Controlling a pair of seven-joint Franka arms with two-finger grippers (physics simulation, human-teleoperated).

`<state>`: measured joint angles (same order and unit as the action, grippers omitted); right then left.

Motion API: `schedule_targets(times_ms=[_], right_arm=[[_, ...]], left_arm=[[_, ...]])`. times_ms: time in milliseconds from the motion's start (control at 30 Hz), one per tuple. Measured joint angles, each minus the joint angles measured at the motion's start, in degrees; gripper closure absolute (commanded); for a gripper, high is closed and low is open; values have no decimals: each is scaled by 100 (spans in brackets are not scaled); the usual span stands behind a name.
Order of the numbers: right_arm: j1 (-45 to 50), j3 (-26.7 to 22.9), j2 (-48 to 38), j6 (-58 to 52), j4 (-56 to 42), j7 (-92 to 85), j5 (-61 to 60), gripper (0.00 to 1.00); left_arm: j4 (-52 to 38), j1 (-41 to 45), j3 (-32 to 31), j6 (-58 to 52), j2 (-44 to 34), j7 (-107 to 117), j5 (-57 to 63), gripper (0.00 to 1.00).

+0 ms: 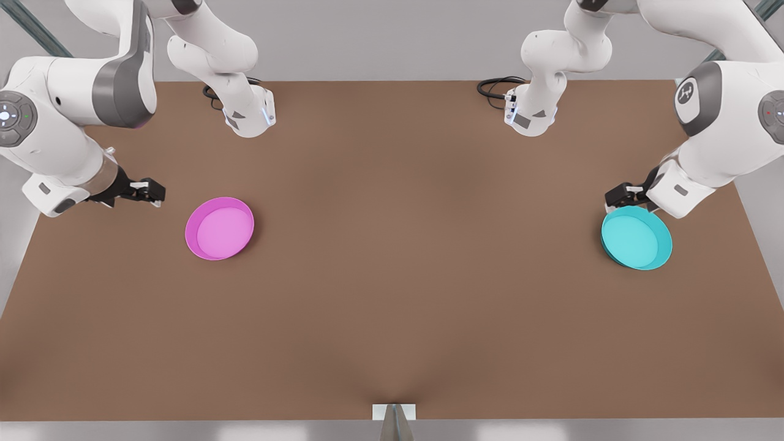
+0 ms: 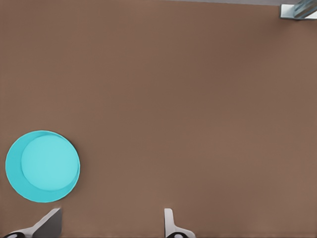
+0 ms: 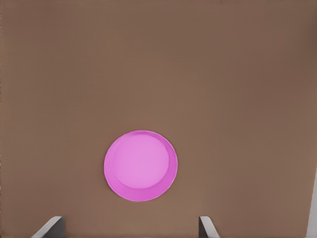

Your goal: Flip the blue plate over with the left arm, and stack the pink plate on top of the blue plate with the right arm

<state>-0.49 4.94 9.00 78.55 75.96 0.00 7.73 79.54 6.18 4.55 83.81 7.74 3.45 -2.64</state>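
Brown table | 1 blue plate | 1 pink plate | left end effector apart | right end effector apart

- A brown table with a matte top takes most of the scene.
- Behind the table stands a plain grey wall.
- Soft even light falls on the table.

**One logo, no readable words**

The left arm carries a round white logo mark on its grey elbow cover; its strokes form a symbol, not letters that can be read with certainty. No text, number or label can be read anywhere else.
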Motion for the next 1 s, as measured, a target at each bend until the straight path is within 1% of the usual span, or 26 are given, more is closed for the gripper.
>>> schedule_targets(times_ms=[67,133,167,200,233,300,367,500,700,733,800,867,1000], right_arm=[[13,4,2,16,7,5,-36,0],[13,6,3,25,6,9,-57,0],[10,6,3,27,8,11,-63,0],[6,6,3,29,7,12,-69,0],[2,4,3,31,5,14,-72,0],[-4,0,9,33,1,17,-78,0],[-13,-2,11,35,0,20,-81,0],[8,5,27,37,8,27,-83,0],[20,8,47,36,34,41,-98,0],[24,7,46,35,41,43,-103,0],[39,11,47,15,59,47,-110,0],[68,14,47,-8,64,50,-115,0],[79,22,51,-33,62,56,-121,0]], left_arm=[[14,35,75,-53,71,9,-8,0],[47,-204,255,-76,457,-8,-39,0],[104,-672,320,-26,711,-115,-131,0],[151,-1314,448,58,1027,-295,-304,0],[285,-1859,685,214,1356,-533,-521,0],[1057,-2345,1117,820,1707,-1143,-837,0],[1401,-2549,1371,1455,2073,-1825,-1144,0],[1513,-3019,1484,2445,2856,-3137,-1836,0],[1557,-3069,1495,3096,3269,-4694,-2158,0],[1602,-3065,1495,3150,3298,-4871,-2175,24],[1641,-3053,1493,3232,3321,-5170,-2199,35],[1651,-3046,1494,3278,3327,-5431,-2214,39],[1654,-3024,1487,3277,3333,-5832,-2228,39]])
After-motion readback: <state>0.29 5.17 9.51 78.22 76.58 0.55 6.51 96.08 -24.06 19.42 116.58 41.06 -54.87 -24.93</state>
